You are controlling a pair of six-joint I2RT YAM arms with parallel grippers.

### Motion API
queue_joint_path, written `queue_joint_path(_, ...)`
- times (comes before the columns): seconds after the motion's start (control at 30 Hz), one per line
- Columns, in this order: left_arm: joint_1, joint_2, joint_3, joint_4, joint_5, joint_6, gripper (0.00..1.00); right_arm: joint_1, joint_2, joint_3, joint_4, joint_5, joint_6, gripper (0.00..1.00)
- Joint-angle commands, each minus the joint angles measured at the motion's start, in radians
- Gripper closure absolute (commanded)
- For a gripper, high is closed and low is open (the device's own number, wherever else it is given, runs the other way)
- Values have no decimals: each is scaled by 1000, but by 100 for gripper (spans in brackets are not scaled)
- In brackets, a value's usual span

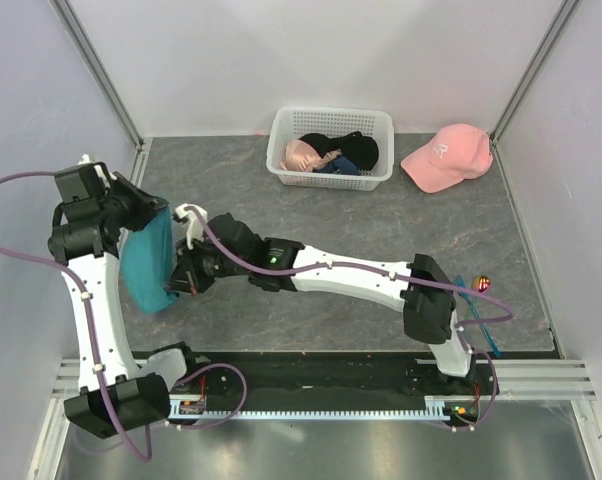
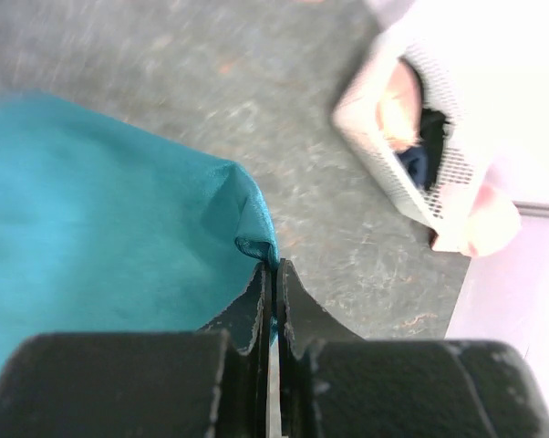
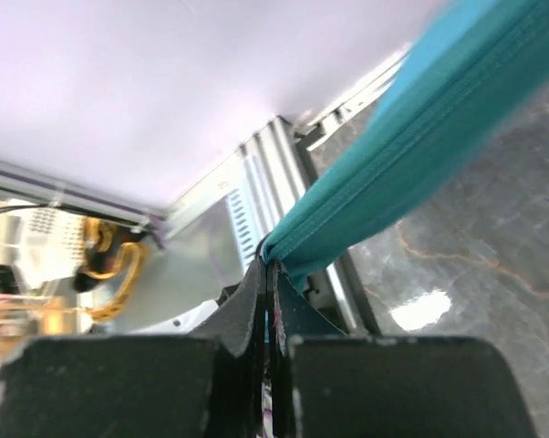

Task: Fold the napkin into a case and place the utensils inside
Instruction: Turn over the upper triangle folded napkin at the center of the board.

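Observation:
The teal-green napkin (image 1: 149,262) hangs folded between my two grippers at the left of the table, above the mat. My left gripper (image 1: 159,215) is shut on its upper corner (image 2: 256,239); the cloth spreads left in the left wrist view (image 2: 92,237). My right gripper (image 1: 181,278) is shut on the lower corner, and the cloth stretches up to the right as a taut layered band (image 3: 411,164). The utensils lie at the right edge: the red-purple round head (image 1: 482,283) and the blue fork-like piece (image 1: 478,318), partly behind the right arm.
A white lattice basket (image 1: 331,147) holding black and pink garments stands at the back centre, also showing in the left wrist view (image 2: 411,137). A pink baseball cap (image 1: 447,156) lies right of it. Walls enclose three sides; a metal rail (image 1: 321,385) runs along the near edge.

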Motion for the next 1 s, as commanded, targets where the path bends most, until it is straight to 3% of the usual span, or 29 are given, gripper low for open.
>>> queue_joint_path(0.0, -109, 75, 1, 143, -19, 54, 98, -32, -104, -349, 377, -301, 209, 100)
queue_joint_path(0.23, -439, 277, -229, 445, -161, -29, 98, -202, -160, -896, 940, -380, 402, 100)
queue_joint_path(0.43, -635, 523, -228, 664, -205, -55, 98, -294, -200, -1251, 1122, -357, 437, 100)
queue_joint_path(0.57, -723, 600, -194, 687, -237, -81, 98, -343, -272, -1395, 1085, -309, 424, 100)
queue_joint_path(0.9, -846, 721, -111, 693, -228, -86, 98, -409, -355, -1500, 912, -265, 341, 100)
queue_joint_path(0.97, -863, 724, -95, 693, -221, -81, 89, -432, -376, -1501, 822, -259, 292, 96)
